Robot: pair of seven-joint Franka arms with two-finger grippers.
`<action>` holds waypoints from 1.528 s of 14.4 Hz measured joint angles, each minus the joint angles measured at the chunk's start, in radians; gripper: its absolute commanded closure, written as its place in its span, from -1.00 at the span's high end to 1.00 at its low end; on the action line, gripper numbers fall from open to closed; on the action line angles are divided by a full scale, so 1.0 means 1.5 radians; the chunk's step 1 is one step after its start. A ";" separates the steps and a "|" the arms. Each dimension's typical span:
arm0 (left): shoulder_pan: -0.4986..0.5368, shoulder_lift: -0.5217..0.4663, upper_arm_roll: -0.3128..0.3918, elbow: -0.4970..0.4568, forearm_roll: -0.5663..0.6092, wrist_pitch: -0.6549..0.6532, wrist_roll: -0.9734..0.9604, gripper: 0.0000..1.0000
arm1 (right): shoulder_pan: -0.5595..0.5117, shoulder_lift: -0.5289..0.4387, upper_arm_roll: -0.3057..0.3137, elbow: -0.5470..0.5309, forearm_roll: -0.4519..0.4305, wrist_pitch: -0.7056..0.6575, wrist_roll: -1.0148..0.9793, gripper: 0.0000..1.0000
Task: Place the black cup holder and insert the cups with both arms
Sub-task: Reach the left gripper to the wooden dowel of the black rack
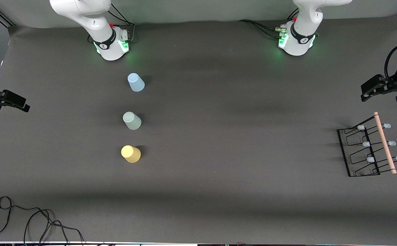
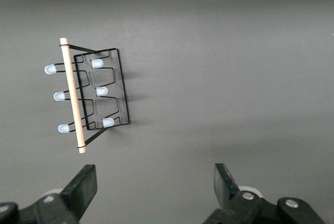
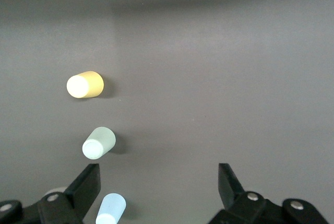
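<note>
the right gripper (image 1: 12,102) hangs at the table (image 1: 219,102) edge on the right arm's end, jaws spread apart and holding nothing. moving across, three cups stand upside down in a row toward that end: the blue cup (image 1: 136,82) nearest the right arm's base, the green cup (image 1: 132,120) in the middle, the yellow cup (image 1: 131,153) nearest the front camera, each well apart from the next. past a wide bare stretch, the black rack (image 1: 362,150) sits near the edge at the left arm's end, upright, wooden handle (image 1: 384,142) on top, prongs bare. the left gripper (image 1: 372,89) hovers near that edge, close to the rack, jaws also spread and empty. both arms wait.

risks from here, as i judge it: the thin wire rack may skid or tip if gripped off-centre on its handle; the light, tapered cups could topple or slip from a pinch; a cup lowered askew may miss its prong.
</note>
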 measured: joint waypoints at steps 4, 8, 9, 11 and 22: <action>0.001 0.000 0.000 0.000 0.000 0.000 0.000 1.00 | 0.000 0.000 0.000 0.000 0.000 0.000 0.000 0.99; 0.017 0.025 0.005 -0.005 0.001 0.025 0.000 1.00 | 0.000 0.001 0.001 0.000 0.000 -0.001 0.000 1.00; 0.031 0.040 0.006 -0.010 0.002 0.032 0.000 1.00 | 0.001 0.002 0.001 0.000 0.000 -0.002 0.000 1.00; 0.074 0.074 0.007 -0.023 0.004 0.068 0.026 1.00 | 0.001 0.003 0.002 0.000 0.000 -0.008 0.000 1.00; 0.201 0.245 0.011 -0.094 0.018 0.347 0.126 0.89 | 0.001 0.004 0.002 0.000 0.000 -0.015 0.000 0.99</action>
